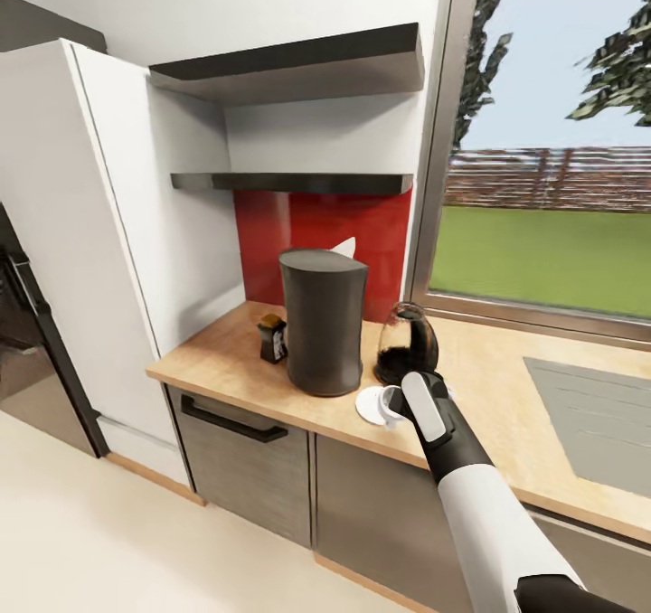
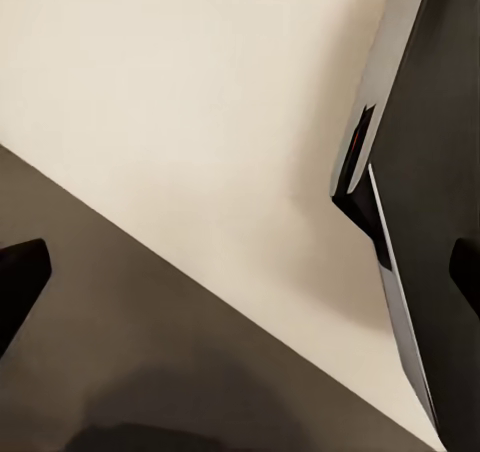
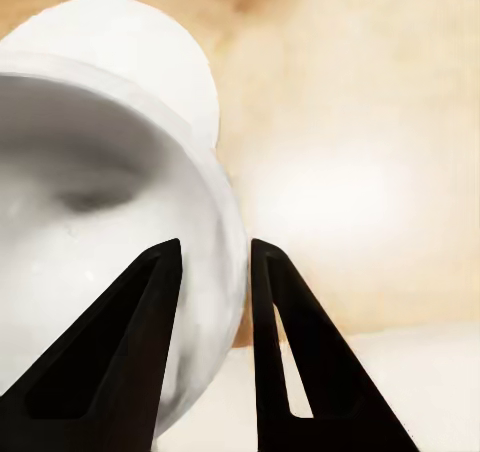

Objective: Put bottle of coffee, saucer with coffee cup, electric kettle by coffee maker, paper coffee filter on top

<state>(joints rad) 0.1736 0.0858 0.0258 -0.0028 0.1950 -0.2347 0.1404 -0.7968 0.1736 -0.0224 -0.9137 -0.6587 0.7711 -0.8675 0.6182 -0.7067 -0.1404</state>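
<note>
Right gripper [image 3: 210, 272] clamped on rim of small white coffee cup [image 3: 90, 242], lower centre of frame, just over flat round white saucer [image 1: 369, 405] on light wood bench [image 1: 479, 369]. Behind: tall dark grey coffee maker [image 1: 323, 319], glass kettle [image 1: 407, 342], brown coffee jar [image 1: 272, 337]. Left gripper state: cannot tell.

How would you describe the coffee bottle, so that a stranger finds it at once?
Find the tall dark grey coffee maker on the wooden countertop. The bottle stands beside it, toward the white cabinet. It is small, dark brown and squarish, unlike the rounded glass kettle.
</note>
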